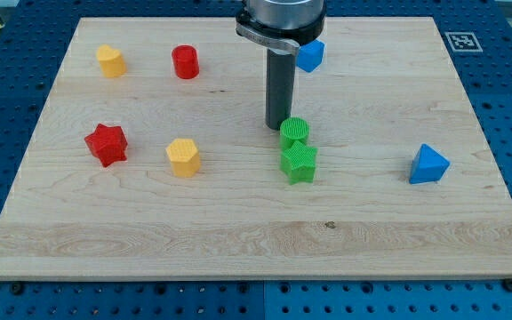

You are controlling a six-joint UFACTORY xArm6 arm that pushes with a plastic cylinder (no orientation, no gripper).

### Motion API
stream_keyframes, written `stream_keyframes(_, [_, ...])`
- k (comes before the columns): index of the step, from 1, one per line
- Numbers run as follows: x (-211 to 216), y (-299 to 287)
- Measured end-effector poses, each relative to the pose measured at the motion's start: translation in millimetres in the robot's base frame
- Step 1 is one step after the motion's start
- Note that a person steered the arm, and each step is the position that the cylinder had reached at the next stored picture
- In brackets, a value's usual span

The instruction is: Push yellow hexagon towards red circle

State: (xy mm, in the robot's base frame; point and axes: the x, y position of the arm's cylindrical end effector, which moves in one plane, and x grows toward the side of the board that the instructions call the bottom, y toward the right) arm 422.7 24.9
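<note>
A yellow hexagon (183,156) lies left of the board's middle. The red circle (185,62) stands near the view's top, almost straight above the hexagon. My tip (278,126) rests on the board near the middle, right of the hexagon by a good distance. It stands just at the upper left side of a green circle (294,131); whether it touches that block I cannot tell.
A green star (299,163) sits right below the green circle, touching it. A red star (107,143) lies left of the hexagon. A second yellow block (110,61) is at the top left. A blue cube (310,55) is behind the rod and a blue triangle (428,164) at the right.
</note>
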Motion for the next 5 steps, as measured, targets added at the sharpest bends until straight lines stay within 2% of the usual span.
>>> stream_keyframes(2, [-40,-49])
stream_keyframes(5, [11,-61])
